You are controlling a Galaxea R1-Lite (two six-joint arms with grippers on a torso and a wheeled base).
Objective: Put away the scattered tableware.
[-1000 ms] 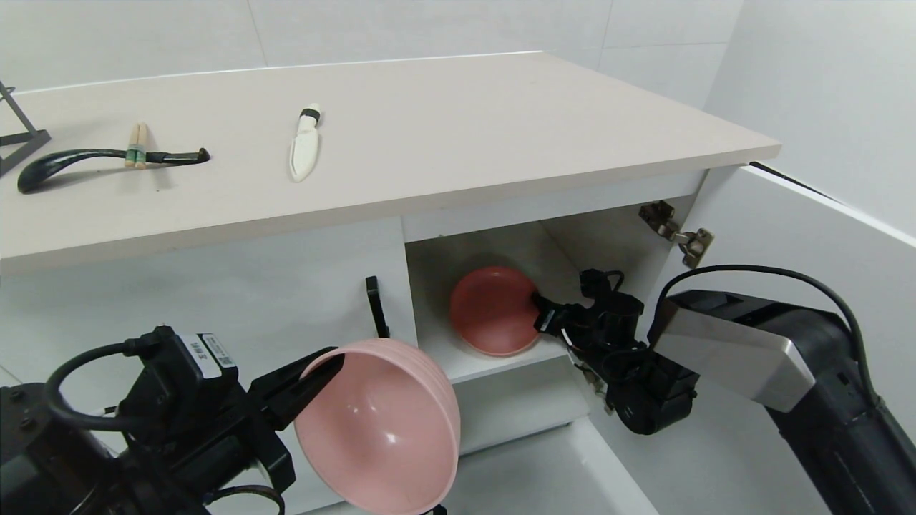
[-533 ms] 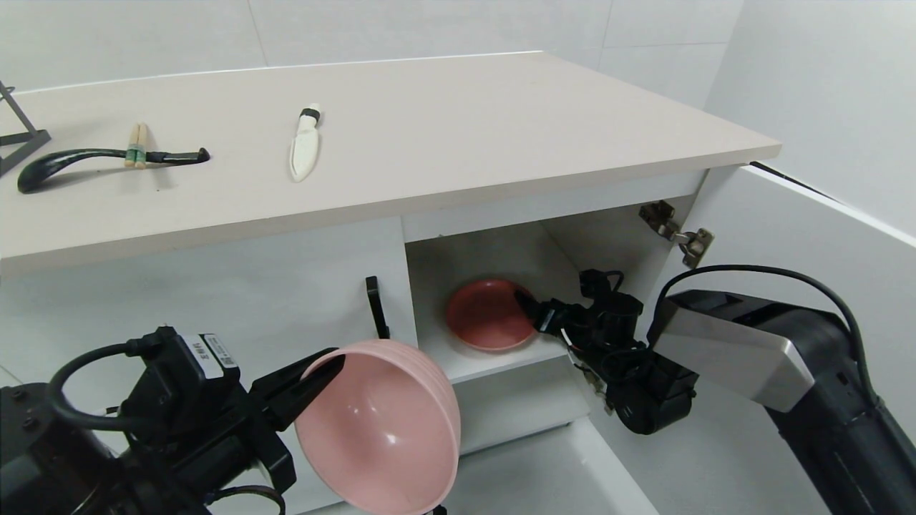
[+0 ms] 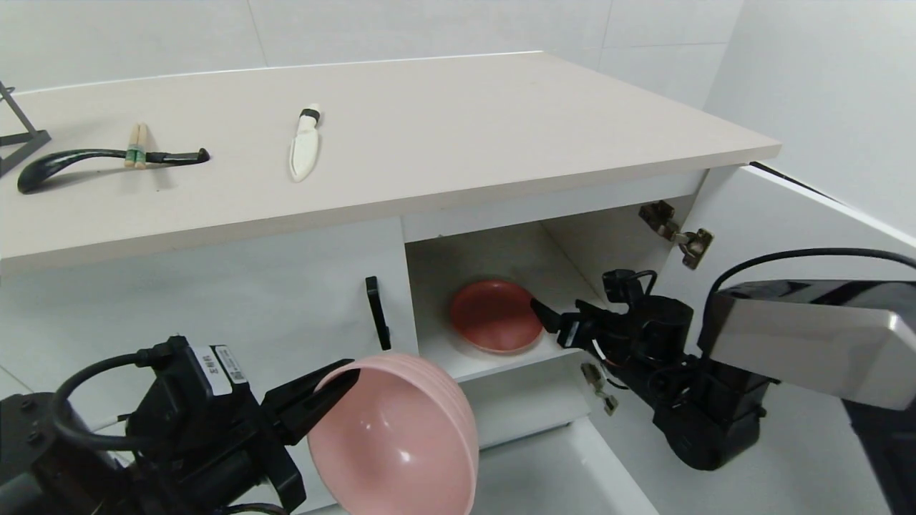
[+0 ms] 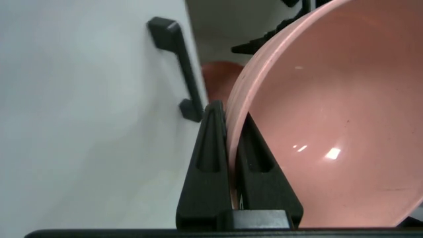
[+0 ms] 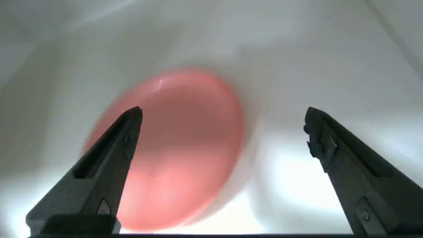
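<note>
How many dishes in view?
2. Pink bowl gripped at its rim by the left gripper; red plate on the cabinet shelf, just beyond the open right gripper. Cabinet may hide more.

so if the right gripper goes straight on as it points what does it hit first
Probably the red plate on the cabinet shelf: the open right gripper points at it, though depth is unclear.
</note>
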